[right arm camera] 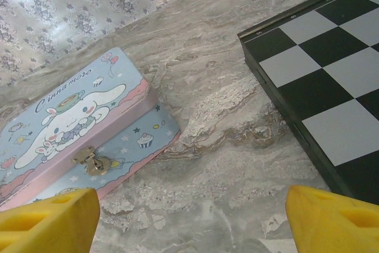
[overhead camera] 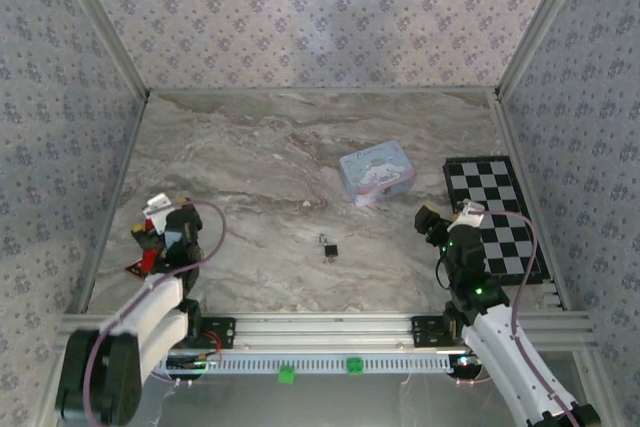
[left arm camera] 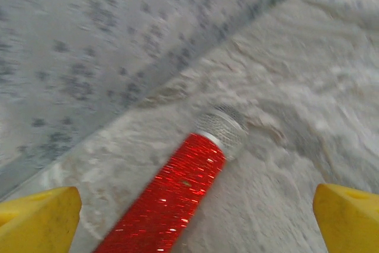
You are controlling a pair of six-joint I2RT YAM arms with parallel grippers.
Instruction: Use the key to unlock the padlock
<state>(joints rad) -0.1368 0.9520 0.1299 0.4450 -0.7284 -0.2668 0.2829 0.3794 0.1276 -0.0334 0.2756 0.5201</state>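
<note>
The padlock (overhead camera: 329, 248) is a tiny dark block with a silvery loop, lying on the marble table midway between the two arms. I cannot pick out the key. My left gripper (overhead camera: 152, 236) hovers at the table's left edge, well left of the padlock. In the left wrist view, the left gripper (left arm camera: 194, 220) is open, with its yellow fingertips (left arm camera: 38, 220) set wide apart. My right gripper (overhead camera: 431, 219) is to the right of the padlock. In the right wrist view it (right arm camera: 192, 220) stands open over bare marble.
A red glittery stick (left arm camera: 177, 194) with a silver mesh head lies on the table under the left gripper, untouched. A pale-blue cartoon tin (overhead camera: 376, 173) (right arm camera: 77, 122) sits behind the padlock. A folded chessboard (overhead camera: 495, 212) (right arm camera: 325, 75) lies at the right. Patterned walls enclose three sides.
</note>
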